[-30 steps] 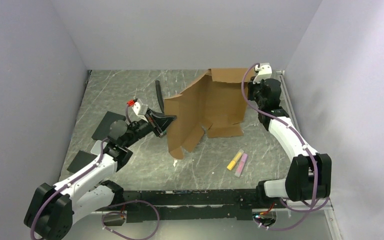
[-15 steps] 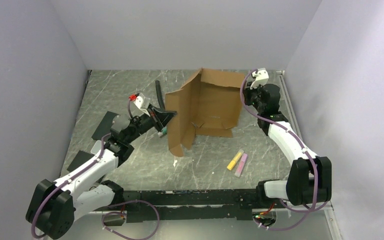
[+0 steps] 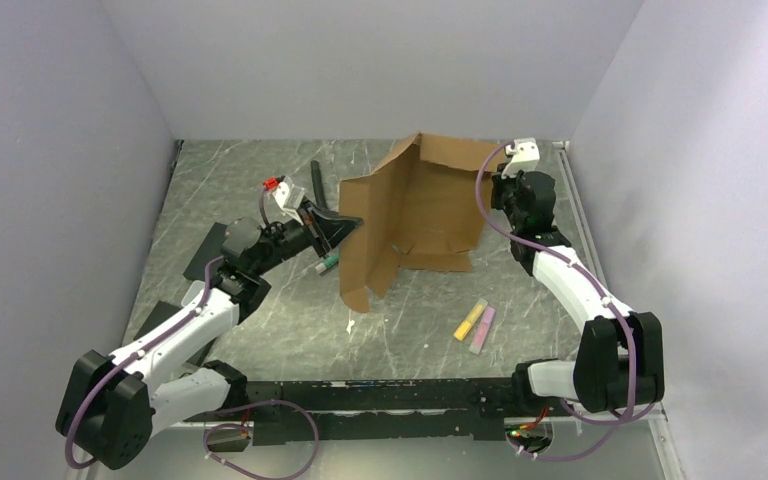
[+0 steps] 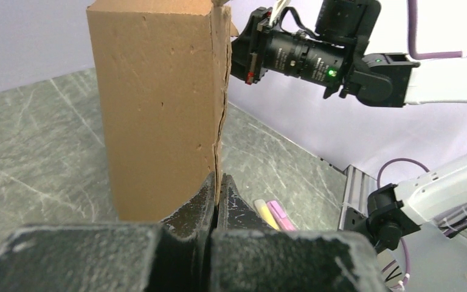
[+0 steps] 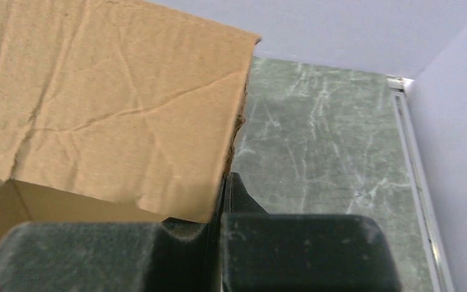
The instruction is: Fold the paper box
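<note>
at the far middle of the table [image 3: 260, 190] the paper box [image 3: 420, 205] stands half upright, its panels spread like a screen and its lower edge on the tabletop. since half a second ago it has shifted slightly right and back, and the left gripper [image 3: 351, 223] has moved up with it. that gripper is pinched tight on the box's left panel edge. the right gripper [image 5: 224, 188] is pinched tight on the right edge, below the top corner. from overhead both pinches are hard to make out. the left wrist view shows its fingers [image 4: 202, 201] squeezing thin cardboard, and the right wrist view shows creased cardboard between its dark pads. a yellow marker [image 3: 471, 320] and a pink marker [image 3: 483, 329] lie side by side near the box's front, missing from the right wrist view.
</note>
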Available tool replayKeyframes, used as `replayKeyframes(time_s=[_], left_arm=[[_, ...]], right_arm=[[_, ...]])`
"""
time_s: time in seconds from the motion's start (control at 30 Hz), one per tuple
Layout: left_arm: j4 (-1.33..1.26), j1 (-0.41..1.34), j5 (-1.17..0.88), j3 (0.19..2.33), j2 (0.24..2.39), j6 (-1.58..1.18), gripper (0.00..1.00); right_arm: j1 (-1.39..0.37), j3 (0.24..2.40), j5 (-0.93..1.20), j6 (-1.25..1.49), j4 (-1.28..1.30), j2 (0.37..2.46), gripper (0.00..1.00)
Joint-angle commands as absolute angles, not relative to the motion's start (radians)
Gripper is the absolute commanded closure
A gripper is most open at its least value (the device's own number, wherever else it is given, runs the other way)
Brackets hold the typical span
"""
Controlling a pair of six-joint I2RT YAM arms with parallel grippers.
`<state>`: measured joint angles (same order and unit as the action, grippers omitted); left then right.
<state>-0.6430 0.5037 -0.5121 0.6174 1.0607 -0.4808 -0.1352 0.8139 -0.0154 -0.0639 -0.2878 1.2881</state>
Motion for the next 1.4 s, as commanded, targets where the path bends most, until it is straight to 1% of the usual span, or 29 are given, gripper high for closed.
replayKeyframes(time_s=[0.0,0.1,0.2,0.33,0.4,0.6,0.7,0.83,0.93,1.1,1.37], left_arm=[[-0.841,0.505,-0.548,0.657,1.058,-0.528,1.0],[-0.893,0.504,-0.536,0.645,1.06,-0.558,1.0],[-0.87,0.505,-0.548,0.664,1.071,-0.574,1.0],[-0.87,0.503,-0.511,0.66,1.073,-0.609,1.0],[-0.808,0.501,-0.464,0.666,1.06,-0.611,1.0],[-0.47,0.495,-0.31,0.745,1.003,-0.552,1.0],[-0.321,0.495,-0.306,0.821,0.999,-0.463,1.0],[-0.298,0.495,-0.358,0.889,1.038,-0.429,1.0],[-0.27,0.495,-0.405,0.951,1.087,-0.455,1.0],[-0.135,0.493,-0.319,1.027,1.132,-0.545,1.0],[-0.034,0.485,-0.256,1.094,1.166,-0.589,1.0]], right_arm=[[-0.135,0.857,-0.163,-0.099,-0.338,1.264,1.0],[-0.135,0.855,-0.195,-0.115,-0.346,1.271,1.0],[-0.134,0.847,-0.165,-0.104,-0.339,1.268,1.0],[-0.132,0.842,-0.127,-0.093,-0.336,1.259,1.0],[-0.122,0.836,-0.075,-0.072,-0.335,1.246,1.0],[-0.071,0.834,0.066,-0.02,-0.308,1.228,1.0],[-0.056,0.835,0.115,-0.005,-0.295,1.229,1.0],[-0.055,0.839,0.187,0.027,-0.287,1.237,1.0],[-0.052,0.858,0.188,0.044,-0.265,1.255,1.0],[-0.027,0.882,0.257,0.068,-0.228,1.274,1.0],[-0.014,0.925,0.296,0.083,-0.166,1.329,1.0]])
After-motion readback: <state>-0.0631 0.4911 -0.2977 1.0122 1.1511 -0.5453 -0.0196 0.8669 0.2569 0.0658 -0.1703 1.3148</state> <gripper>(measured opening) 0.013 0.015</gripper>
